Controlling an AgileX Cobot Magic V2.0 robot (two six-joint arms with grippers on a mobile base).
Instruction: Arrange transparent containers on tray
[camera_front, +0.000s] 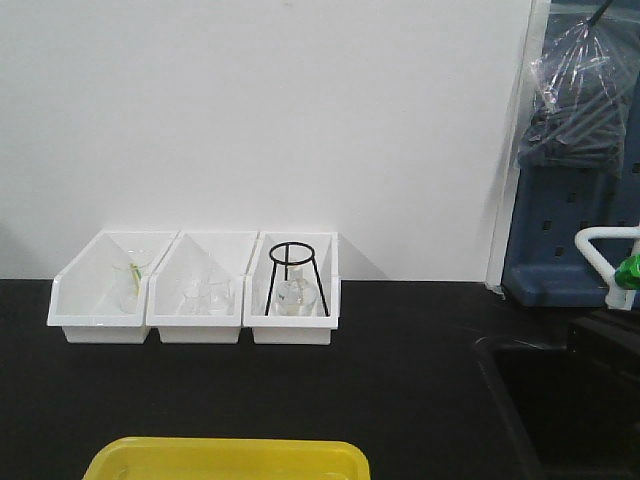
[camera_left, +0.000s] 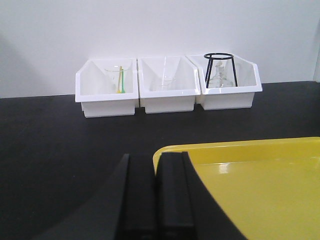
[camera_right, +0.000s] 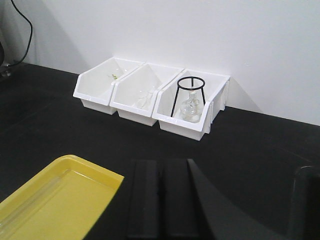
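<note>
The transparent containers in view are clear glassware in three white bins at the back wall. A beaker (camera_front: 130, 285) (camera_left: 117, 80) holding a green-yellow item stands in the left bin. Small glass pieces (camera_front: 205, 295) (camera_left: 167, 82) sit in the middle bin, and a flask (camera_front: 292, 295) (camera_right: 191, 107) sits under a black tripod in the right bin. The yellow tray (camera_front: 228, 455) (camera_left: 260, 147) (camera_right: 65, 167) lies at the near edge with nothing on it. My left gripper (camera_left: 156, 160) is shut and holds nothing, over the tray's left corner. My right gripper (camera_right: 161, 164) is shut on nothing, well right of the tray, high up by the sink.
The white bins (camera_front: 100, 318) stand side by side on the black counter. The black wire tripod (camera_front: 271, 285) rises above the right bin's rim. A recessed black sink (camera_front: 560, 400) with a white faucet (camera_front: 600, 240) lies at the right.
</note>
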